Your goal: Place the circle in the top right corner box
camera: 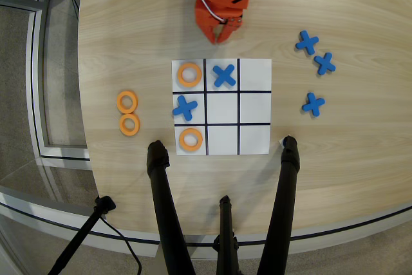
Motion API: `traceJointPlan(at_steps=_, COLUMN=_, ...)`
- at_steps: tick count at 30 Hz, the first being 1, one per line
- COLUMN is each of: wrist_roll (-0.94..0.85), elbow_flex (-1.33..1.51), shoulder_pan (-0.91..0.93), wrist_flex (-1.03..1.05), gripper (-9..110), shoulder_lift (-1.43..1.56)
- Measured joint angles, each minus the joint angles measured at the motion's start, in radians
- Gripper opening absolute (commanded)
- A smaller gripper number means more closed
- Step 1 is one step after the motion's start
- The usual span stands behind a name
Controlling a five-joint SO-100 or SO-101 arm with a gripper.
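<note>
1. nearest the camera in the overhead view, three black tripod legs [164, 210] rise over the near edge of the wooden table [360, 152].
2. the paper grid [222, 107] lies mid-table. its near-left cell, the bottom left corner box [190, 140], holds the circle [190, 139], lying flat inside the black lines.
3. the other two cells of the near row are bare white.
4. the middle row has a blue cross [185, 107] in its left cell.
5. the far row holds a second orange ring [189, 75] in its left cell and another blue cross [224, 75] in its centre cell.
6. left of the grid, two spare orange rings [128, 112] sit just beside each other on the wood.
7. right of the grid, three spare blue crosses [315, 70] lie loose, well apart from the paper.
8. at the far edge, the orange gripper [221, 37] hangs clear of the grid, fingertips drawn together with nothing between them.
</note>
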Motion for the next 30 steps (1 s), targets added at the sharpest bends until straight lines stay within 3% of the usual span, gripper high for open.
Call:
traceJointPlan(at_steps=3, wrist_roll=0.0, elbow_flex=0.0, shoulder_pan=0.276, wrist_flex=-0.002, gripper=0, shoulder_lift=0.003)
traceJointPlan(at_steps=9, wrist_roll=0.0, elbow_flex=0.0, shoulder_pan=1.137, wrist_flex=-0.011, gripper=0, shoulder_lift=0.015)
traceJointPlan(at_steps=11, wrist_roll=0.0, elbow_flex=0.0, shoulder_pan=1.327, wrist_flex=-0.011, gripper=0, shoulder_lift=0.015)
traceJointPlan(at_steps=14, wrist_roll=0.0, elbow_flex=0.0, shoulder_pan=1.394, wrist_flex=-0.011, gripper=0, shoulder_lift=0.015)
traceJointPlan(at_steps=30, wrist_roll=0.0, elbow_flex=0.0, shoulder_pan=1.345, wrist_flex=-0.011, gripper=0, shoulder_lift=0.015)
